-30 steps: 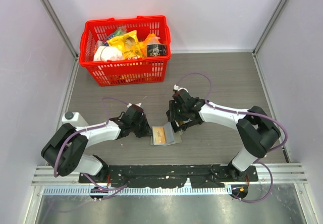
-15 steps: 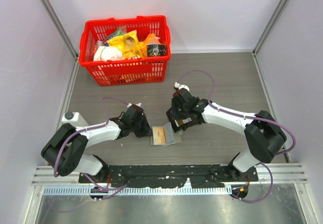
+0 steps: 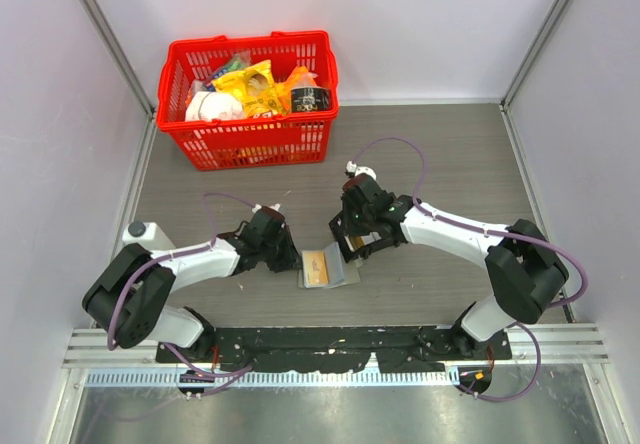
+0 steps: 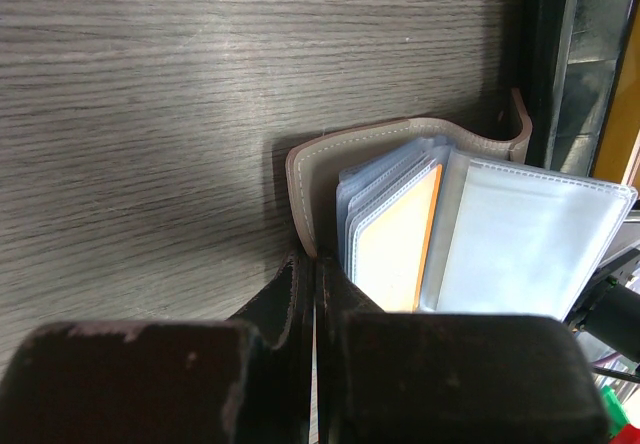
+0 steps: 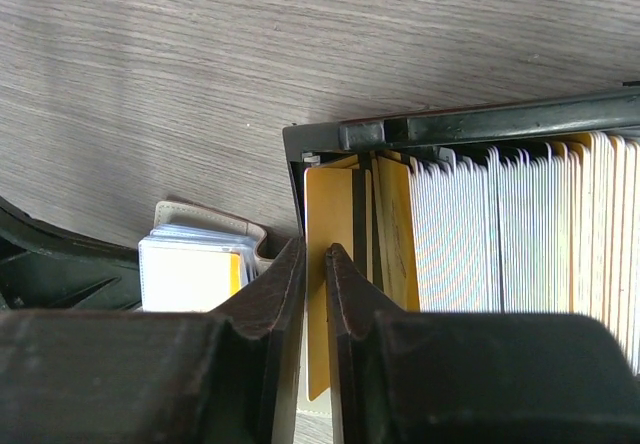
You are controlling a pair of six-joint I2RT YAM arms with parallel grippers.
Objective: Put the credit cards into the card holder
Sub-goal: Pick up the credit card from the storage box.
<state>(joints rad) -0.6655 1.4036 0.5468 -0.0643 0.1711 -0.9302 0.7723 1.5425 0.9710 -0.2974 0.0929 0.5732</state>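
Print on the snack packets (image 3: 250, 86) and the dark tub (image 3: 311, 98) in the red basket (image 3: 250, 142) is showing only as coloured patches, too small to read, and no lettering on the cards is coming through clearly enough to read.

Against the picture from a second ago, the elbow of the right arm (image 3: 525, 269) is sitting farther out to the right and lower in the top view. The left arm (image 3: 190, 259) and the card holder (image 3: 335, 272) are lying where they were.

The top view is hiding the right fingertips under the wrist. The left wrist view is showing the left gripper (image 4: 312, 269) with its jaws pressed together on the beige cover edge of the card holder. The holder is lying open on the surface (image 3: 440, 164) between the two arms, its clear sleeves (image 4: 530, 234) fanning out and a tan-orange card (image 4: 395, 239) sitting in one of them.

The right wrist view is showing what the top view is covering: a black tray (image 5: 470, 124) just beside the holder. It is packed with upright credit cards (image 5: 500, 234), mostly white, with a few tan-orange ones at the end nearest the holder. The right gripper (image 5: 315, 254) is standing over that end, its jaws drawn close with a narrow gap between them. The endmost orange card (image 5: 318, 354) is showing in that gap; whether the jaws are pressing on it cannot be told.

Only the top view is taking in the basket, which is standing well apart at the far side.
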